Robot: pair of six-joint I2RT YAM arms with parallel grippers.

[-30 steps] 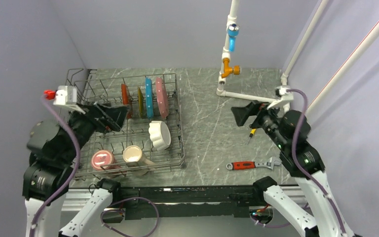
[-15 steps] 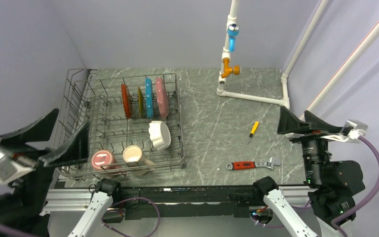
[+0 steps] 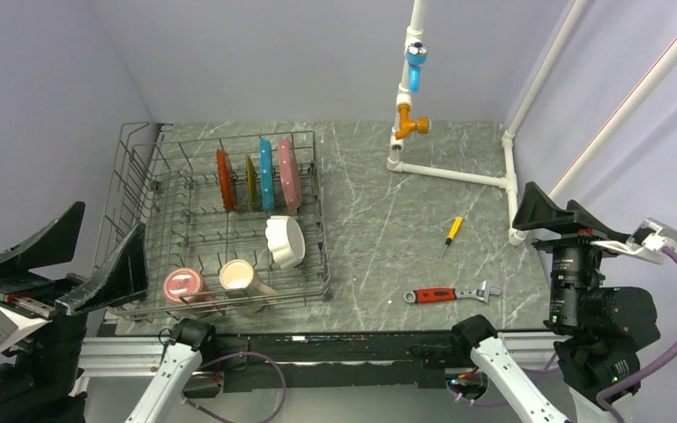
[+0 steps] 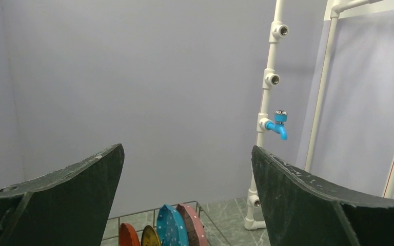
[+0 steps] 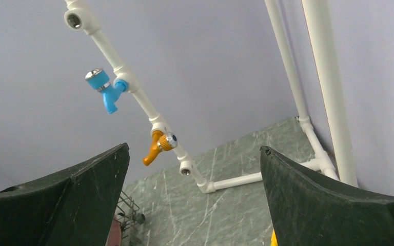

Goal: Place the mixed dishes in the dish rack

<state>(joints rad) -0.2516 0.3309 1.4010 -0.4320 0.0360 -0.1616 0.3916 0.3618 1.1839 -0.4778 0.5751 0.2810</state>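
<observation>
The grey wire dish rack [image 3: 322,231] stands on the left of the table. In its back row a red-brown plate [image 3: 224,179], a yellow patterned plate [image 3: 250,181], a blue plate [image 3: 266,173] and a pink scalloped plate [image 3: 288,174] stand on edge. The white scalloped bowl [image 3: 285,241] leans at the right. The pink mug [image 3: 183,285] and cream cup [image 3: 240,278] sit in the front row. My left gripper [image 3: 109,217] is open and empty, raised at the rack's near left corner. My right gripper [image 3: 546,196] is open and empty at the table's right edge. The left wrist view shows the blue plate [image 4: 172,225] and the pink plate [image 4: 195,225] between the open jaws.
A red-handled wrench [image 3: 451,294] and a yellow screwdriver [image 3: 451,231] lie on the marble table right of the rack. A white pipe frame with a blue tap [image 3: 415,55] and an orange tap [image 3: 408,123] stands at the back right. Pale lavender walls close in the left, back and right.
Both arms have drawn back from over the table to the near corners and risen. The dishes in the rack have not moved.
</observation>
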